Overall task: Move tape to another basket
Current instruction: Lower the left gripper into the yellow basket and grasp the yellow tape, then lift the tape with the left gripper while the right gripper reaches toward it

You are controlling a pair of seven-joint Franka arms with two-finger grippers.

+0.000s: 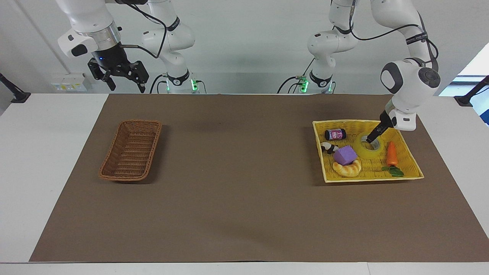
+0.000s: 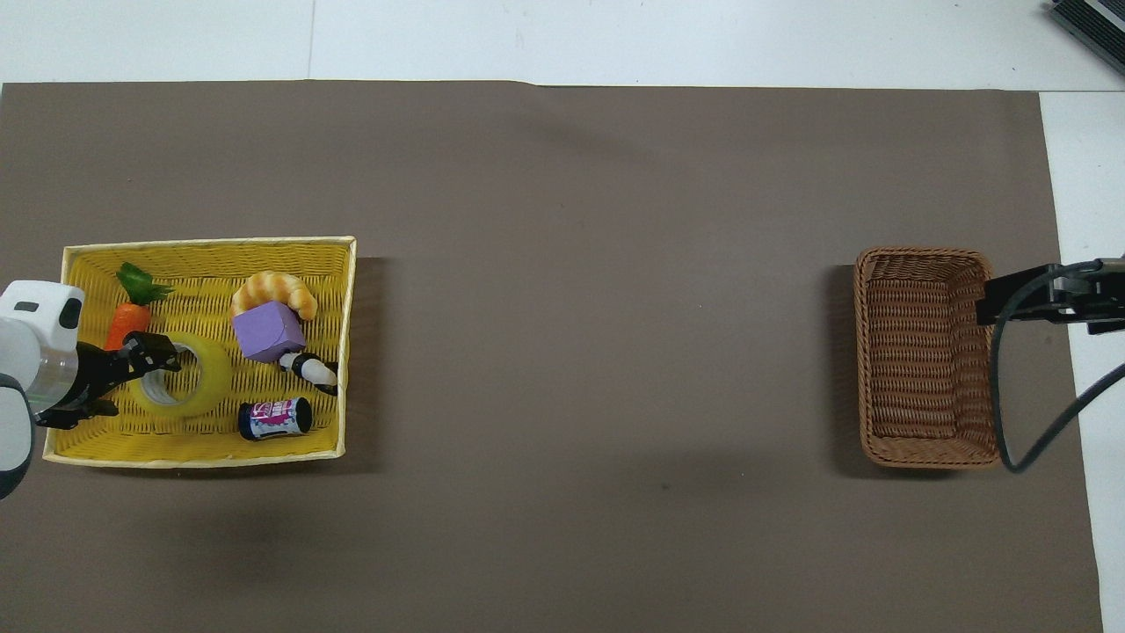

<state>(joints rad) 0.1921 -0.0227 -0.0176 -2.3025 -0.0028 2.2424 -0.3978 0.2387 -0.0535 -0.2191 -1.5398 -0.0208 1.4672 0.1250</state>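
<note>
Right now, in the facing view, the thick roll of yellow translucent packing tape (image 1: 368,147) is lying flat, its hole facing up, in the wide bright-yellow woven tray (image 1: 408,172) at the left arm's end of the table. The left gripper (image 1: 371,138) is pointing straight down at the roll's core, fingers apart and gripping nothing. The right gripper (image 1: 124,82) is waiting up in the air, jaws spread, near the narrow dark-brown wicker basket (image 1: 109,168) at its own end.

From overhead, the left gripper (image 2: 156,356) is sitting over the tape's (image 2: 204,387) rim toward the orange toy carrot (image 2: 123,323). The basket (image 2: 923,259) is lying well apart, so the left arm is plainly the nearer one.
</note>
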